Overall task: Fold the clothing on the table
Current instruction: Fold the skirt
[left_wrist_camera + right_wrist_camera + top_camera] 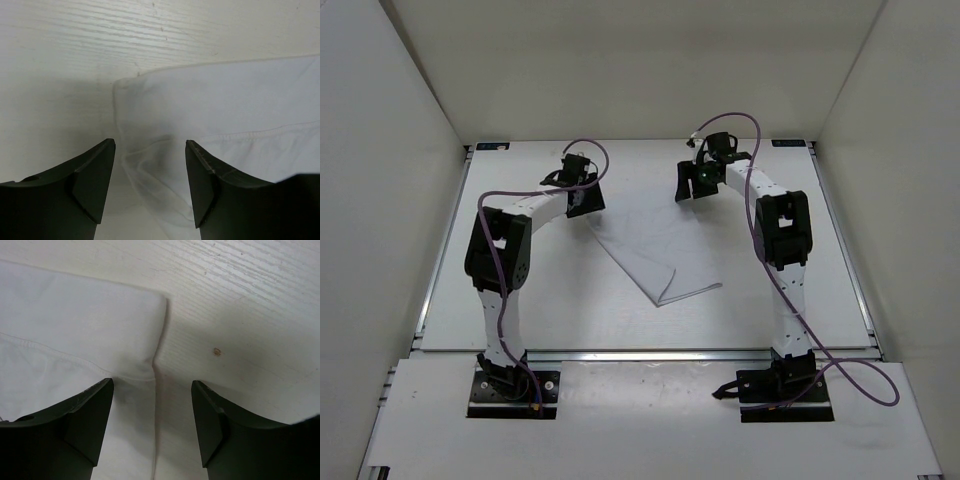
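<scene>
White on white, so you have to squint. Closest to me, both arm bases (515, 390) sit at the near edge of the bench (570, 330). Just past them the clothing (655, 250) lies flat mid-bench, its near end coming to a point. Looks doubled over already, though I can't swear how many layers. Further back, its far edge runs between the two arms, and I reckon that's why they're parked there, one over each far corner. Left tool (150, 145) has its jaws apart, straddling the hemmed corner, nothing pinched. Right tool (152, 385) same deal: jaws apart over the cloth's side edge, one side above fabric, the other above bare bench. My guess is they grab both corners together so the fold comes over even. Plain white walls (640, 70) behind it all.
</scene>
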### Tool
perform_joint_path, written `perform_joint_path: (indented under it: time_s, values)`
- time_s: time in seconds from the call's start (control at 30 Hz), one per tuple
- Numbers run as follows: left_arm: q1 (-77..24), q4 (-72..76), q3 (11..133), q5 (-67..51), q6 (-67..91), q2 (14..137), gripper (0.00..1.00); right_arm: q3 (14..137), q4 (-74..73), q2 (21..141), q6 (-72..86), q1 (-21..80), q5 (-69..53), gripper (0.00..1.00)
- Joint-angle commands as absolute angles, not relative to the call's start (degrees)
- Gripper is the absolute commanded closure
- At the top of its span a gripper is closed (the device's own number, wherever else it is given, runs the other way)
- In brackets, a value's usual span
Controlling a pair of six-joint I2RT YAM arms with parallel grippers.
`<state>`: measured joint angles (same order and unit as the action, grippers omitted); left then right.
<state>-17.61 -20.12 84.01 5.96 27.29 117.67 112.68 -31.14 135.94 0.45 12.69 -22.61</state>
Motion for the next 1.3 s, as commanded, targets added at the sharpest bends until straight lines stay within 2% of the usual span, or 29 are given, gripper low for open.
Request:
perform_joint_path:
  time_s: [0.0, 0.37, 0.57, 0.73, 0.8, 0.83, 0.87, 0.9, 0.97, 1.03, 1.27]
  values:
    - [-16.17, -16.53, 82.26, 5.02, 28.83, 111.10, 0.31, 115.22, -30.24, 136.93, 0.44, 12.83, -24.16, 0.40]
    - [-16.35, -21.18, 85.34, 8.43, 27.86, 116.10, 0.32, 115.40, -30.33, 137.55, 0.53, 15.21, -24.70, 0.43]
    - [-16.78, -21.71, 86.57, 8.52, 28.04, 119.43, 0.39, 115.66, -30.41, 138.69, 0.53, 15.38, -24.17, 0.49]
    - [-16.43, -23.46, 89.82, 4.58, 28.21, 123.39, 0.50, 116.45, -30.59, 138.69, 0.53, 15.47, -22.51, 0.59]
    - [-16.70, -23.47, 91.22, 3.17, 27.69, 124.27, 0.54, 116.55, -30.85, 138.60, 0.35, 15.47, -22.94, 0.69]
    - [-16.79, -23.47, 91.67, 2.29, 27.69, 124.63, 0.61, 117.07, -31.02, 138.43, 0.53, 15.29, -22.24, 0.76]
    - [-16.79, -22.86, 92.10, 1.76, 27.42, 124.89, 0.69, 116.90, -31.11, 138.25, 0.79, 15.12, -21.54, 0.79]
    - [-17.14, -22.76, 93.07, 0.80, 27.42, 125.33, 0.72, 117.24, -31.03, 138.16, 1.05, 15.03, -21.36, 0.84]
    - [-17.40, -22.50, 94.56, 0.00, 26.90, 126.03, 0.89, 117.51, -31.47, 136.94, 0.79, 14.33, -20.22, 0.87]
    - [-17.40, -20.93, 95.44, -2.79, 26.37, 126.21, 0.98, 117.68, -32.25, 135.71, 0.79, 13.19, -19.87, 0.88]
    - [-17.23, -19.59, 98.60, -8.87, 24.69, 126.64, 1.00, 115.23, -32.70, 129.55, -0.79, 9.14, -20.21, 0.97]
